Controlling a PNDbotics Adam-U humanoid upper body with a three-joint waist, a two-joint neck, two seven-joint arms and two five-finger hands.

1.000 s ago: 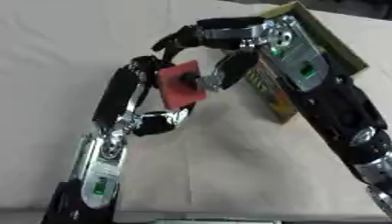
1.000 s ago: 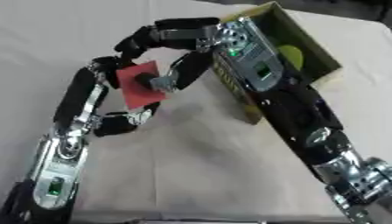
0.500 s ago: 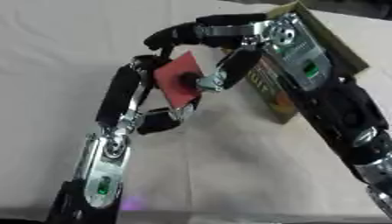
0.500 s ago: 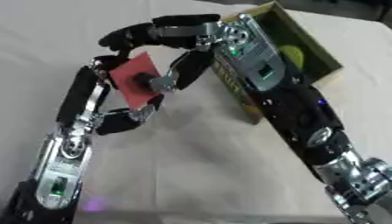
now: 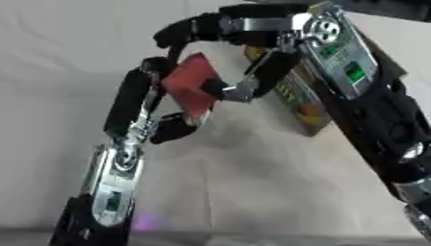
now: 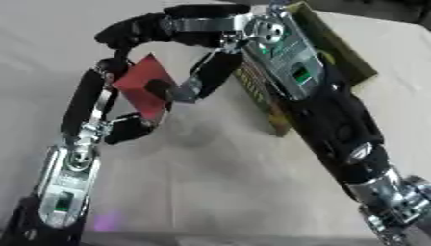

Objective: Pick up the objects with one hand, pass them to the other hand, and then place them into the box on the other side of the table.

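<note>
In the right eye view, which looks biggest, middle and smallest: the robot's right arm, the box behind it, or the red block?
1. Right arm, by far, though it is nearest the camera.
2. Box, mostly hidden behind the arm, so its rank over the block is unsure.
3. Red block, held between both hands.

left eye view: from the head, looks down, close on box [image 5: 316, 103] | right eye view: same, set slightly to the right | shared: box, both arms, cloth around the box
</note>
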